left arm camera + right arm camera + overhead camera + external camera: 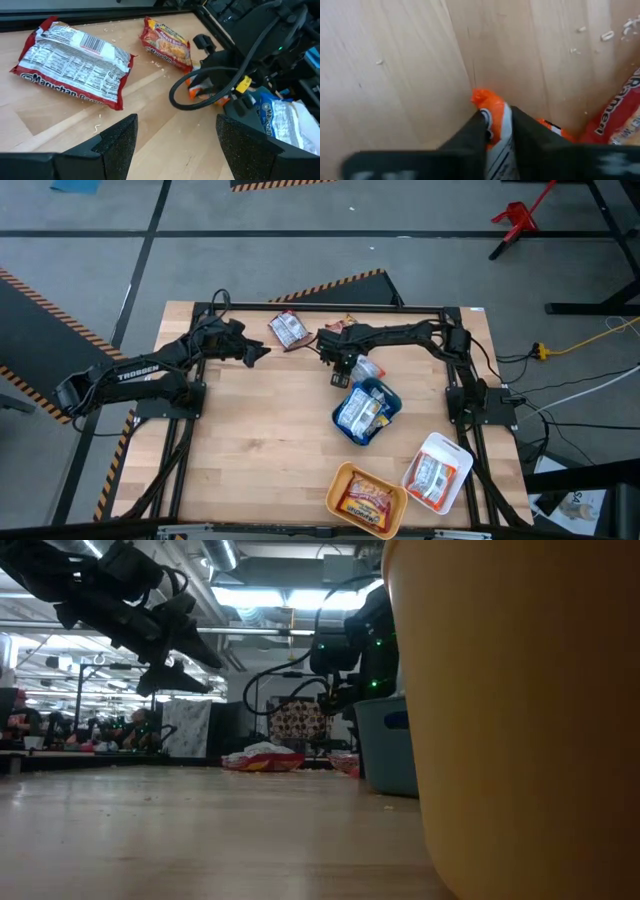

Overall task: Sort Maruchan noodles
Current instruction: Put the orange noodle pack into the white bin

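Orange packet [495, 120] between right end effector [497, 131] fingers

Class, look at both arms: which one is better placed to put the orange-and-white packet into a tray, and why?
Probably the right. The right gripper has its fingers shut on the orange-and-white packet, just beside the blue tray. The left gripper is open and empty, hanging near the red-and-white packet.

Grey floor [300, 210] with hazard-striped tape [40, 300] surrounds the wooden table [260, 440]; ceiling lights [260, 595] glow overhead.
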`<action>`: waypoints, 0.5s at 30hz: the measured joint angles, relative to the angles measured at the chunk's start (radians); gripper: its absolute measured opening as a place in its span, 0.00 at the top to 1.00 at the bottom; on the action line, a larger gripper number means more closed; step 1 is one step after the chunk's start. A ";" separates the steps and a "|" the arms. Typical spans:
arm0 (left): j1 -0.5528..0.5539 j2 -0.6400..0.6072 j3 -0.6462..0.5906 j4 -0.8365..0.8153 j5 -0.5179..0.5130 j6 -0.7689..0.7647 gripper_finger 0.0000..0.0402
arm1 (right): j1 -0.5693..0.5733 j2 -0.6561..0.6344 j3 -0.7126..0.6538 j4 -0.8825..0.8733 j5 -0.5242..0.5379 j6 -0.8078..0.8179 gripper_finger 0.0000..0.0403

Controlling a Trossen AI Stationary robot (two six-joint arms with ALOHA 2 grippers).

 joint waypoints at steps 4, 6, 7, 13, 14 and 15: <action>0.000 0.000 0.000 -0.015 -0.001 0.003 0.34 | -0.001 0.000 0.000 -0.003 -0.004 0.002 0.97; 0.000 0.000 0.000 -0.015 -0.001 0.003 0.34 | -0.001 0.000 0.002 -0.004 -0.005 0.012 0.96; 0.000 0.000 0.000 -0.015 -0.001 0.004 0.34 | -0.001 0.001 0.009 -0.008 -0.006 0.023 0.96; 0.000 0.000 0.000 -0.015 -0.004 0.005 0.34 | -0.004 -0.013 0.101 -0.055 -0.009 0.043 0.99; 0.000 0.000 0.000 -0.015 -0.008 0.005 0.34 | -0.007 -0.023 0.124 -0.064 -0.006 0.044 0.99; 0.000 0.000 0.000 -0.015 -0.013 0.005 0.34 | -0.009 -0.031 0.147 -0.079 -0.006 0.050 0.99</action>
